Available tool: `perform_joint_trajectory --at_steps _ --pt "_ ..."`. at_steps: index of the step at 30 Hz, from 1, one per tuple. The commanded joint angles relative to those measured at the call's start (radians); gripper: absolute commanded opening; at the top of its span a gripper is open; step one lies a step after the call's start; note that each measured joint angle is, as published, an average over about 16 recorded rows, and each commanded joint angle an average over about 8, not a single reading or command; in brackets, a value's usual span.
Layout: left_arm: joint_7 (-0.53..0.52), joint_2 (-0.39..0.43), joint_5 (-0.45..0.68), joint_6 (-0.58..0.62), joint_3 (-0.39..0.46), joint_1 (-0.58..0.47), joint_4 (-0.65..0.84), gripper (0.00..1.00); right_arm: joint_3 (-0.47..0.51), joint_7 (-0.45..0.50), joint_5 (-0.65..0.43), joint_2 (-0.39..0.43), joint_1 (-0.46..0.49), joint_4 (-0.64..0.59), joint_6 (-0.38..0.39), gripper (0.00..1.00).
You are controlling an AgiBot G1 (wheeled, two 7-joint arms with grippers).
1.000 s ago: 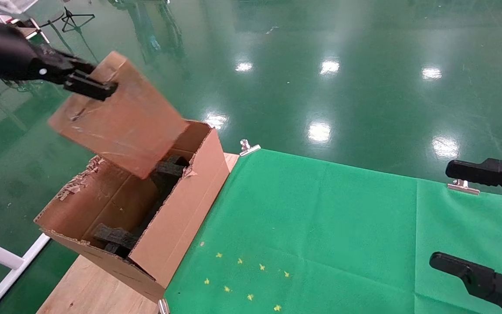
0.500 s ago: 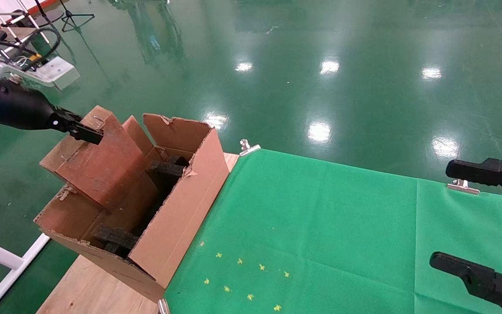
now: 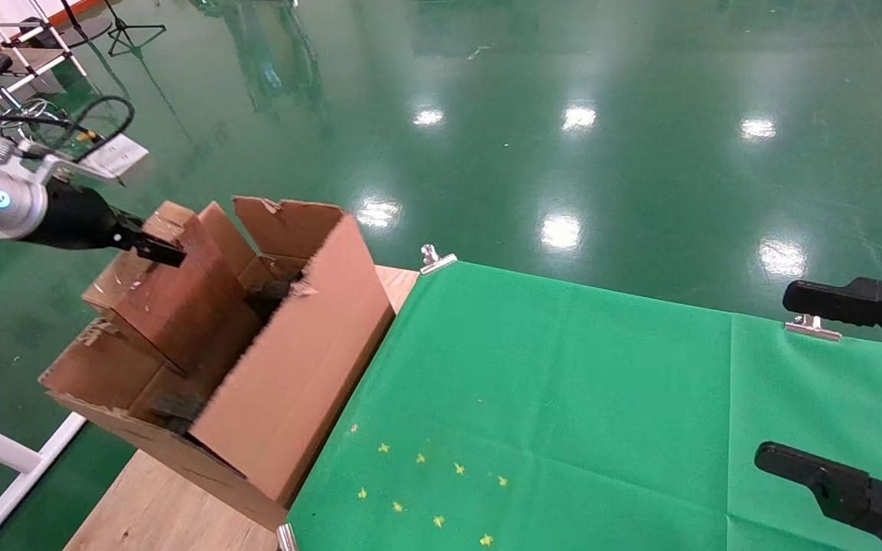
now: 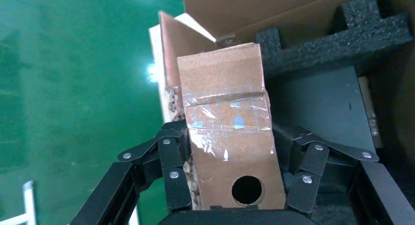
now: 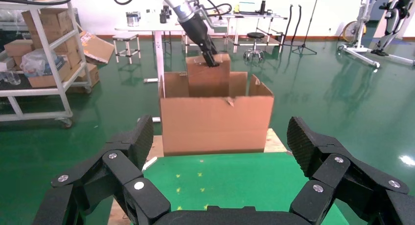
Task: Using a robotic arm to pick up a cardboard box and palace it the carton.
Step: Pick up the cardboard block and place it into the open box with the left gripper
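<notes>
My left gripper (image 4: 227, 178) jaws pinch the cardboard box (image 4: 227, 137) by its sides, its lower end down inside the carton (image 3: 288, 383). Right gripper (image 5: 222, 168) parked above the bench (image 3: 563, 398), jaws spread.

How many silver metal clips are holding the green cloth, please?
3 visible: one clip at the cloth's far corner beside the carton, one on the far edge under the right pincer, one at the near corner. Others may be hidden.

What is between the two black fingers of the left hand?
The box, gripped by the left gripper over the carton; the left wrist view shows it.
</notes>
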Motion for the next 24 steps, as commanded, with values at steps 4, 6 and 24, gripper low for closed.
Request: perform_joint_trajectory --at_steps 4,6,24 --pt "0.010 0.007 -0.013 0.007 -0.008 0.034 0.019 0.00 0.000 0.000 0.000 0.000 0.000 0.000 0.000 1.00" --pt "0.010 0.011 -0.019 0.003 -0.012 0.051 0.025 0.00 0.000 0.000 0.000 0.000 0.000 0.000 0.000 1.00" --pt "-0.003 0.053 -0.035 -0.116 -0.024 0.219 0.045 0.00 0.000 0.000 0.000 0.000 0.000 0.000 0.000 1.00"
